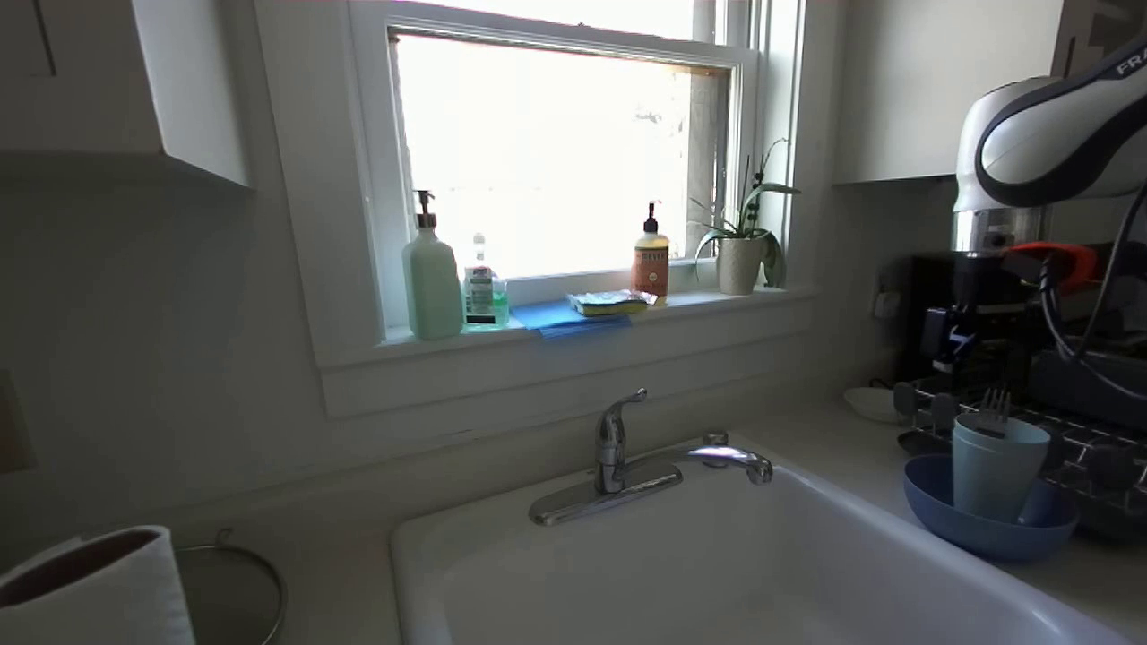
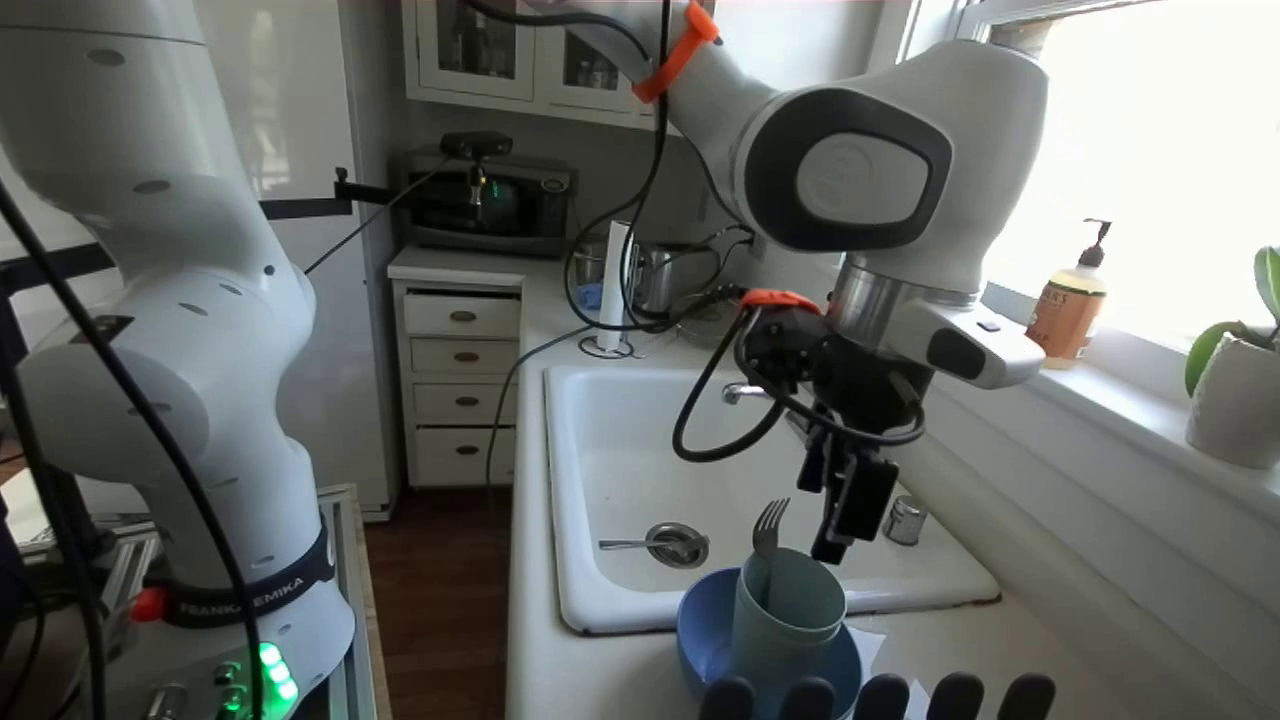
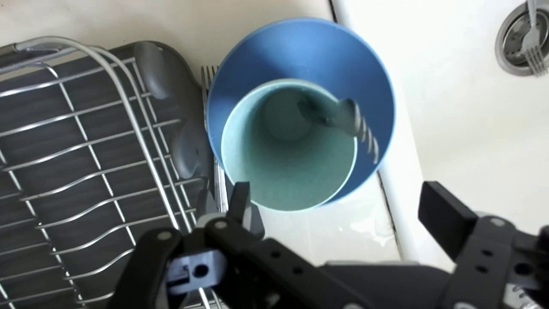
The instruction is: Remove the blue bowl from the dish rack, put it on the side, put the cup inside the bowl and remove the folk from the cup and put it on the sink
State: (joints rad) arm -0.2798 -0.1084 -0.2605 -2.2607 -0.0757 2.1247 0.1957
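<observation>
Cup holding fork | in bowl, below and beside tool | fingers spread wide

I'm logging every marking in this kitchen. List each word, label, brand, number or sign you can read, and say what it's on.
"FRANKA EMIKA": on the dark band round the robot's base.
"FRA", cut off by the picture's edge: on the robot arm.
Too small or blurred to read: labels on the orange-labelled pump bottle and the bottle of green liquid; the green display on the microwave.
</observation>
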